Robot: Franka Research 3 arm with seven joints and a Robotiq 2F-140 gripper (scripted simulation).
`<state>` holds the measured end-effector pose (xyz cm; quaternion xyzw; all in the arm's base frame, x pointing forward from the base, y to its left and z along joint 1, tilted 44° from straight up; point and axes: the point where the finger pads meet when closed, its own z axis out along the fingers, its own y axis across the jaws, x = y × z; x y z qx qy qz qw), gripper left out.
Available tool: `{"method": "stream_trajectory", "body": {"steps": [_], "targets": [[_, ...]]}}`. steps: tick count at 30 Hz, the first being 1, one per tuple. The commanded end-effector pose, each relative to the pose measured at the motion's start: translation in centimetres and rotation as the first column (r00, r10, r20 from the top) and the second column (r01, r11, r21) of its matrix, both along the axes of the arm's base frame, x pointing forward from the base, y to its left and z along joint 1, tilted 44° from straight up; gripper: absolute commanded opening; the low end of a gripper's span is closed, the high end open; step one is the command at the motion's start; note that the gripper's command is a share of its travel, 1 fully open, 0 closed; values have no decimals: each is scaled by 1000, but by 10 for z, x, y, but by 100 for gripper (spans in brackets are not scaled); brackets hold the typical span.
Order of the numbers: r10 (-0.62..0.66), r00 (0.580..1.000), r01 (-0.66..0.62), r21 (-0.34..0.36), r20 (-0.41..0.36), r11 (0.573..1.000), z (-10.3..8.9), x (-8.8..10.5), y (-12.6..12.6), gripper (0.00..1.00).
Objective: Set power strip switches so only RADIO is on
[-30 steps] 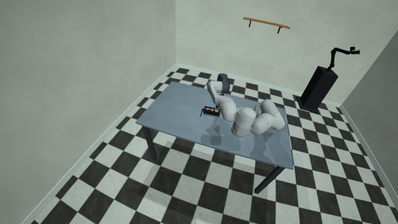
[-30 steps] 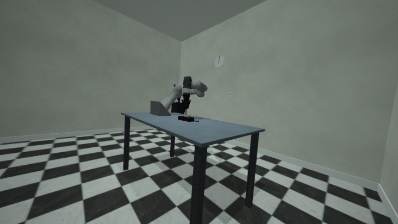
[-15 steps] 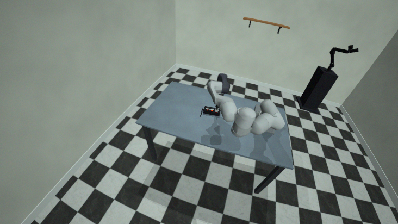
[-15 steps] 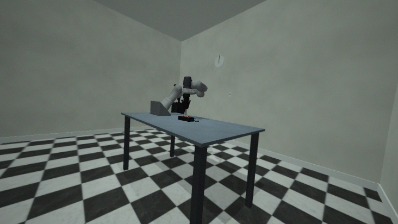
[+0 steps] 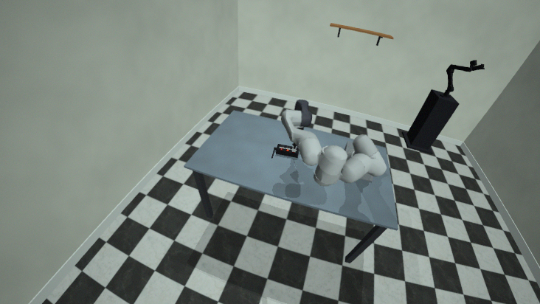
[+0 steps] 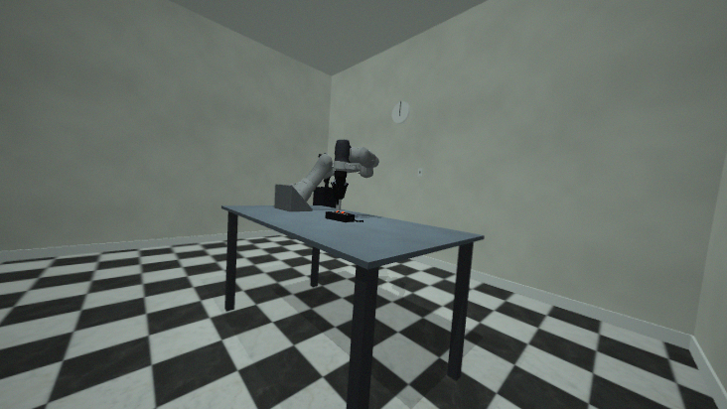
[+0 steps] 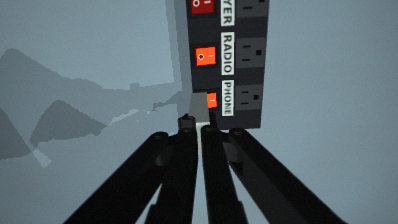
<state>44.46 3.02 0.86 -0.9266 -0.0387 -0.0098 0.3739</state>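
Top view: power strip [image 5: 286, 150] lies flat on the grey surface [image 5: 241, 158], toward its left half, right way up, two orange glows showing on it. The arm [image 5: 332, 158] reaches in from its base at the surface's right side, wrist over the strip's right end. Jaws hidden by the wrist here.

Exterior view: strip [image 6: 340, 216] sits mid-surface, well away from the edges. Gripper [image 6: 338, 199] hangs directly above it, very close; contact can't be judged at this range.

Wrist view: jaws pressed together, nothing pinched, used as a single poker. The fingertips sit at the near end of the strip, right at the PHONE switch [image 7: 211, 100], which glows orange and is half covered by a grey finger pad. RADIO switch [image 7: 205, 56] also glows orange. The next switch up [image 7: 202, 5] is darker red, so probably off; its label is cut off and only "YER" reads.

Risks, as I judge them:
- Tip sits near the strip's left edge and end. An off-centre push could slide or tip the strip instead of rocking the PHONE switch.
- A partial press may leave the rocker between states, not settled.
- RADIO is the adjacent switch; drift along the strip would knock it off.
- Any switches out of frame are unverified.
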Motion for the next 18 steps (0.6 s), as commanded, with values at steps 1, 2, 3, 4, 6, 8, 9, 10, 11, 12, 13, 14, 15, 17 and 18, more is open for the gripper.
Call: {"method": "stream_trajectory", "body": {"steps": [1,2,3,4,6,8,9,10,11,12,13,14,15,17,18], "targets": [[1,1000,-1,-1,5,1000,-1,1,0,0],[1,1000,-1,-1,5,1000,-1,1,0,0],[1,1000,-1,-1,5,1000,-1,1,0,0],[1,1000,-1,-1,5,1000,-1,1,0,0],[1,1000,-1,-1,5,1000,-1,1,0,0],[1,1000,-1,-1,5,1000,-1,1,0,0],[1,1000,-1,-1,5,1000,-1,1,0,0],[1,1000,-1,-1,5,1000,-1,1,0,0],[1,1000,-1,-1,5,1000,-1,1,0,0],[1,1000,-1,-1,5,1000,-1,1,0,0],[1,1000,-1,-1,5,1000,-1,1,0,0],[1,1000,-1,-1,5,1000,-1,1,0,0],[1,1000,-1,-1,5,1000,-1,1,0,0],[1,1000,-1,-1,5,1000,-1,1,0,0],[1,1000,-1,-1,5,1000,-1,1,0,0]]}}
